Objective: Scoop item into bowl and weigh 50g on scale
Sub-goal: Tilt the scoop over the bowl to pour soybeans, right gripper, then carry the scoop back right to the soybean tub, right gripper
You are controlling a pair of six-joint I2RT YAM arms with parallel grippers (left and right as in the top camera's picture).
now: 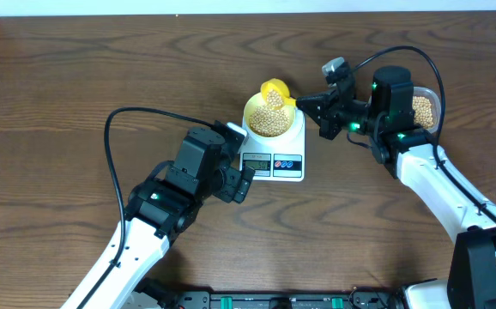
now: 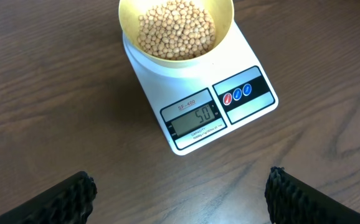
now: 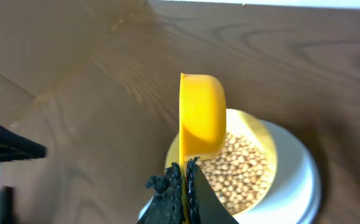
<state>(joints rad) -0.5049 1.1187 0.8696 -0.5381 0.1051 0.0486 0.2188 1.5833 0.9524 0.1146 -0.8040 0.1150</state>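
Observation:
The pale yellow-green bowl (image 1: pixel 271 115) stands on the white scale (image 1: pixel 284 153) and holds many tan beans (image 2: pixel 177 28). The scale's display (image 2: pixel 195 117) reads 50 in the left wrist view. My right gripper (image 3: pixel 185 177) is shut on the handle of a bright yellow scoop (image 3: pixel 200 115), which is tipped on its side over the bowl's far rim (image 3: pixel 255 121); the scoop (image 1: pixel 275 90) also shows overhead. My left gripper (image 2: pixel 180 199) is open and empty, just in front of the scale.
A clear plastic tub (image 1: pixel 426 110) with more beans stands at the right, partly hidden behind my right arm. The wooden table's far edge runs along the top of the overhead view.

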